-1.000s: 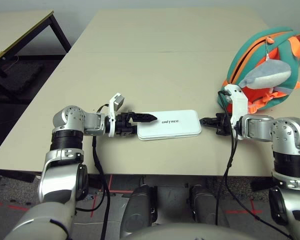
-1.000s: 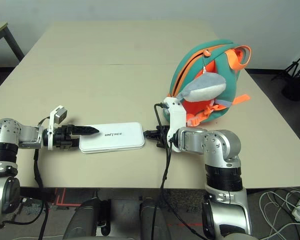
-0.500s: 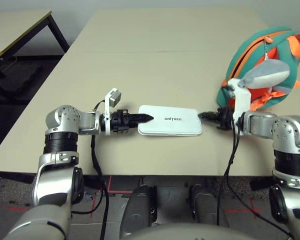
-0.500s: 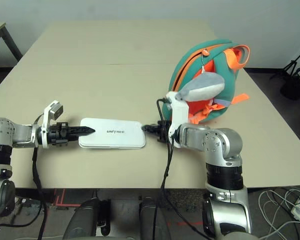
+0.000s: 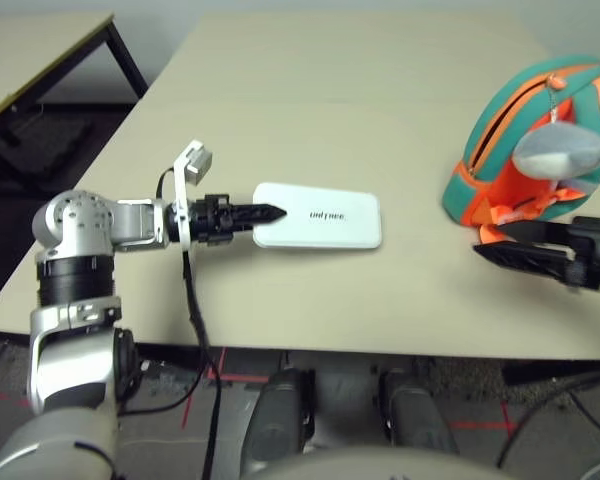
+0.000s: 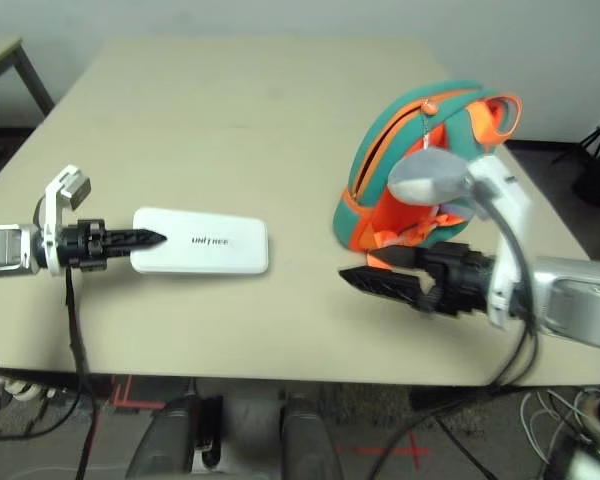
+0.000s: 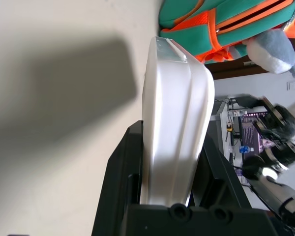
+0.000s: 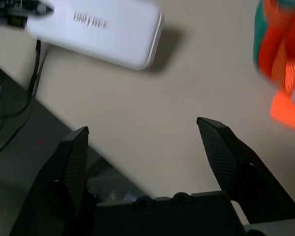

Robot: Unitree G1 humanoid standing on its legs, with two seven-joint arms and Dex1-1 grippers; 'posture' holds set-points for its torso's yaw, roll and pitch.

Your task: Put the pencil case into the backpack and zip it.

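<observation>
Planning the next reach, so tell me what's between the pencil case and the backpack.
Only bare table lies between the pencil case and the backpack, as the left eye view shows.

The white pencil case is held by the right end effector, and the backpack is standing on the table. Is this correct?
Not quite: the left end effector holds the white pencil case, as the left wrist view shows. The backpack is indeed on the table.
</observation>
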